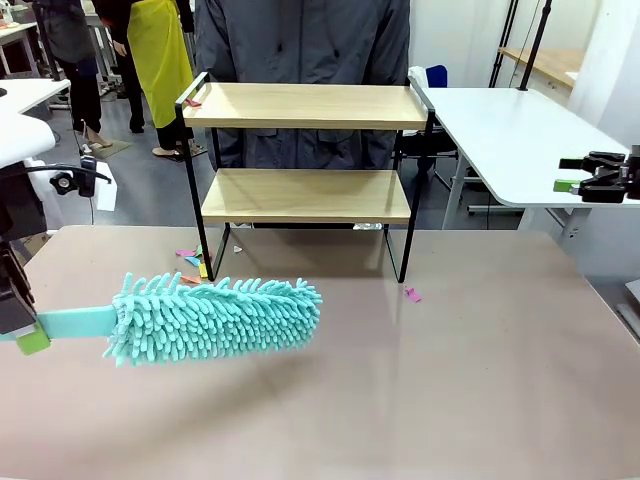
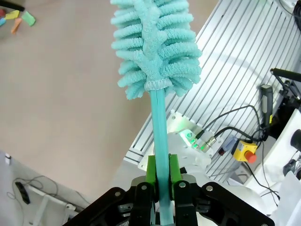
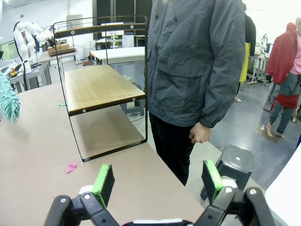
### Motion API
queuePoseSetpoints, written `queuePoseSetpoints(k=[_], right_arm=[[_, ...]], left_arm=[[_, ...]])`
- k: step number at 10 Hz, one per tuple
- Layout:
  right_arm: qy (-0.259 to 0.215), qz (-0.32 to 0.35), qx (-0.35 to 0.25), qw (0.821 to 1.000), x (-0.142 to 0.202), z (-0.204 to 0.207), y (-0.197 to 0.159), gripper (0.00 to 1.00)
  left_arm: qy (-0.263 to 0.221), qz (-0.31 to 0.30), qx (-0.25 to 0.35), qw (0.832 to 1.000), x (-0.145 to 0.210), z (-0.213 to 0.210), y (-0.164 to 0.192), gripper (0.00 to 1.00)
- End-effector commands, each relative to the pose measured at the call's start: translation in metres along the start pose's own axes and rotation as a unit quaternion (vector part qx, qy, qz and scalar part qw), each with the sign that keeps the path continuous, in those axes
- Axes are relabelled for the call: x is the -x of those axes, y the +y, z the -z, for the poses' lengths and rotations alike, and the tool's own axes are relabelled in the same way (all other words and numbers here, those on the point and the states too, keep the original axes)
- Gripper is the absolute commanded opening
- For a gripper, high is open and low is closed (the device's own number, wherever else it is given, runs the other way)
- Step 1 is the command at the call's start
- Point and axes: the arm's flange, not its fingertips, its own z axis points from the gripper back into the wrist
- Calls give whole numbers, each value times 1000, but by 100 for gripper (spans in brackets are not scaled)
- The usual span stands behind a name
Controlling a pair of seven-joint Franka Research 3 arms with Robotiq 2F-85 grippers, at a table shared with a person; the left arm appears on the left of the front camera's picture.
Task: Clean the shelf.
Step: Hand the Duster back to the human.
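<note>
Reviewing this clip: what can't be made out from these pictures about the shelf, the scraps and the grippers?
- Shelf top board: in the right wrist view seen nearly edge-on, so its surface is hidden.
- Scraps by the shelf leg: front view, too small to identify.
- Left gripper: front view, cut off by the left edge; its grip on the duster is clear from the left wrist view.
- Right gripper: front view, partly cut off by the right edge.

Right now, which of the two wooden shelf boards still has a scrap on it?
The top light wooden board: a small pink scrap sits at its left end. The lower board looks bare.
</note>
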Motion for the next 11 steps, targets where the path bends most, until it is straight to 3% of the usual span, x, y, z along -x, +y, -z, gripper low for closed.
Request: queuePoseSetpoints(k=[1,11], right_arm=[[2,-2,-1,1000,-2,1,1,100],[2,-2,-1,1000,-2,1,1,100]], left_arm=[[-8,2,0,1000,-1,1,-1,13],[-8,2,0,1000,-1,1,-1,13]])
